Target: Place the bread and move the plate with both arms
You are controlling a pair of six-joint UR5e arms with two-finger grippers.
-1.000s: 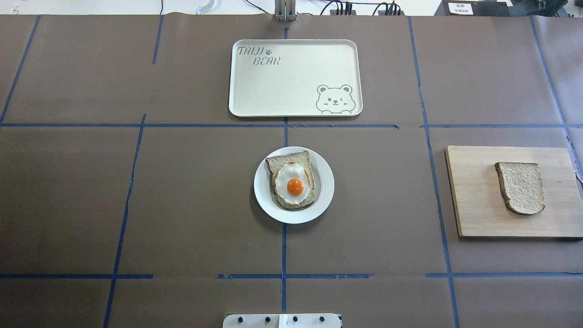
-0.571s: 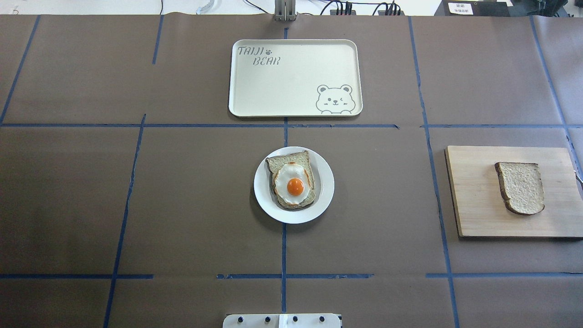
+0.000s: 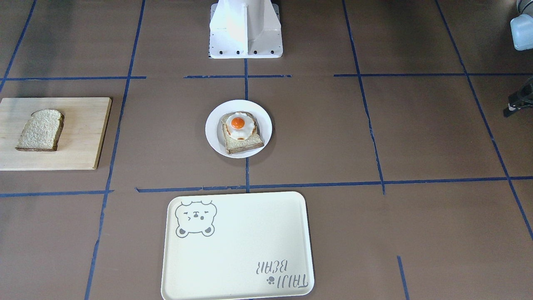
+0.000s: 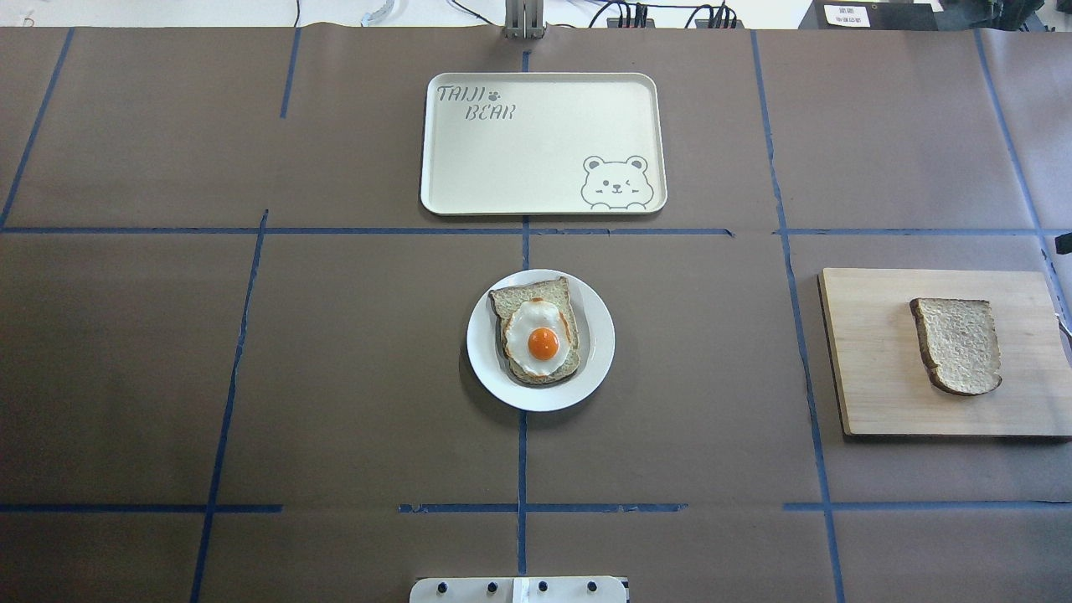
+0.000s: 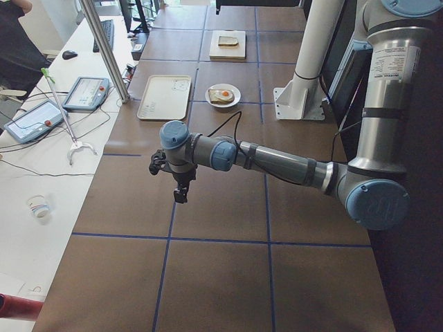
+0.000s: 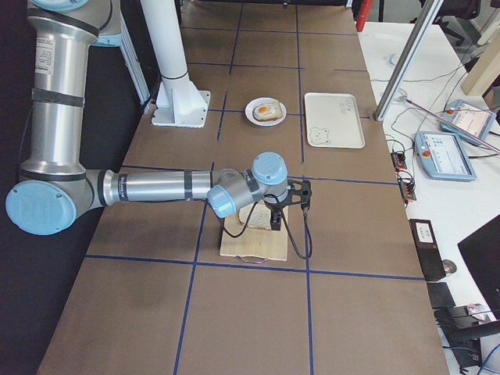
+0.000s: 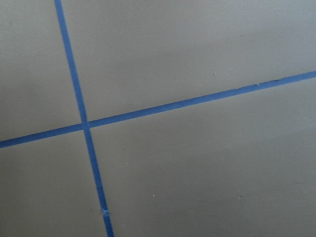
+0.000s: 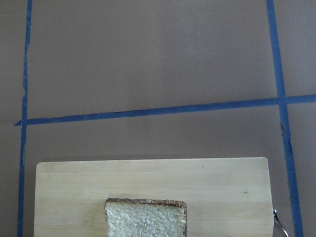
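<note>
Step in hand: probably the reach for the bread, which is not yet gripped.
Bread: lies flat on the wooden board at the right of the overhead view, well apart from the plate at centre (which already carries egg toast).
Right gripper: hangs over the board, mid-frame in the right-side view, near the slice; its fingers are spread.
Left gripper: over bare table, mid-left of the left-side view; its fingers are spread too.
Doing it well: centre over the slice, descend straight, and pinch the crust edges lightly (the soft crumb would likely crush).
Risk: nudging the board.
</note>
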